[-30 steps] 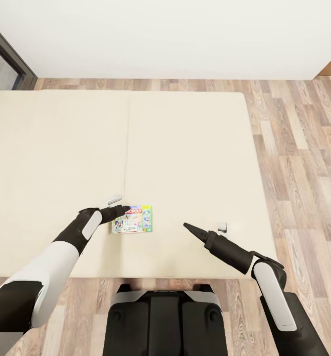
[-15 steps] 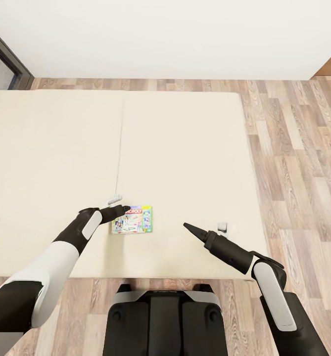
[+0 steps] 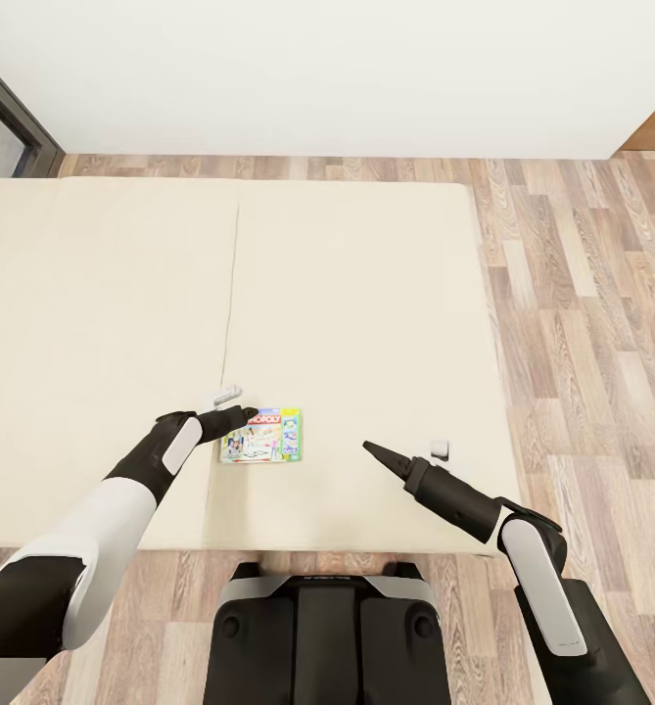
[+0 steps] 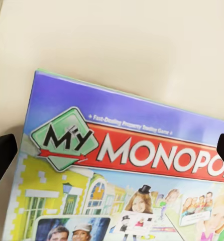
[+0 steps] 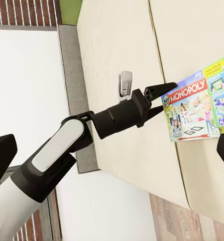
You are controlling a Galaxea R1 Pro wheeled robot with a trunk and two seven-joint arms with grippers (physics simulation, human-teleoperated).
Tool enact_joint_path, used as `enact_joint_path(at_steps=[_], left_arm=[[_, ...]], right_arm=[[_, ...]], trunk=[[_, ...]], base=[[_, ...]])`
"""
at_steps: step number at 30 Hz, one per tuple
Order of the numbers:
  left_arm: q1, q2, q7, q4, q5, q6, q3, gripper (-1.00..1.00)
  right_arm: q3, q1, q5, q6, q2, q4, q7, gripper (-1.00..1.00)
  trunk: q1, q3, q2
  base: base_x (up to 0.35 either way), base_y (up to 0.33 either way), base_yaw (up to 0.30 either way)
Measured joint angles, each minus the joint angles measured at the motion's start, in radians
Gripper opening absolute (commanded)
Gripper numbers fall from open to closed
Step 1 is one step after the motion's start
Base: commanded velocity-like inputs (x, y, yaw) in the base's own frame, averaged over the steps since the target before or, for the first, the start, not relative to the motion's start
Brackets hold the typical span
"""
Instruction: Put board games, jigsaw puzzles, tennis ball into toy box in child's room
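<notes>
Left gripper at far-left corner of board game, fingers spread wide, one grey pad out over mattress, dark finger at box edge; grip holding the game. Board game, "My Monopoly" cover, is held by left gripper above bed near its front edge. Right gripper hovers over mattress, well right of box, fingers apart, holding nothing. Wood floor at far right.

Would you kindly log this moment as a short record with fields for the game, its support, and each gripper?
game: My Monopoly board game, held in left gripper, cover up
support: left gripper, above beige bed
left gripper: open, fingers holding the game at its far-left corner
right gripper: open, over bare mattress, apart from the game
floor: wood planks
</notes>
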Motion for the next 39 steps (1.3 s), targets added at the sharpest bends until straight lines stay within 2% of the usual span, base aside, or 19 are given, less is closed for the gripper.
enact_joint_path(at_steps=[7,20,32,39], left_arm=[[0.000,0.000,0.000,0.000,0.000,0.001,0.000,1.00],[0.000,0.000,-0.001,0.000,0.000,0.001,0.000,1.00],[0.000,0.001,-0.001,0.000,0.000,0.001,0.000,1.00],[0.000,0.001,-0.001,0.000,0.000,0.001,0.000,1.00]], right_arm=[[0.000,0.000,0.000,0.000,0.000,0.000,0.000,1.00],[0.000,0.000,0.000,0.000,0.000,0.000,0.000,1.00],[0.000,0.000,0.000,0.000,0.000,0.000,0.001,1.00],[0.000,0.000,0.000,0.000,0.000,0.000,0.001,1.00]], trunk=[[0.000,0.000,0.000],[0.000,0.000,0.000],[0.000,0.000,0.000],[0.000,0.000,0.000]], base=[[0.000,-0.057,0.000],[0.000,-0.259,0.000],[0.000,-0.038,0.000],[0.000,-0.229,0.000]])
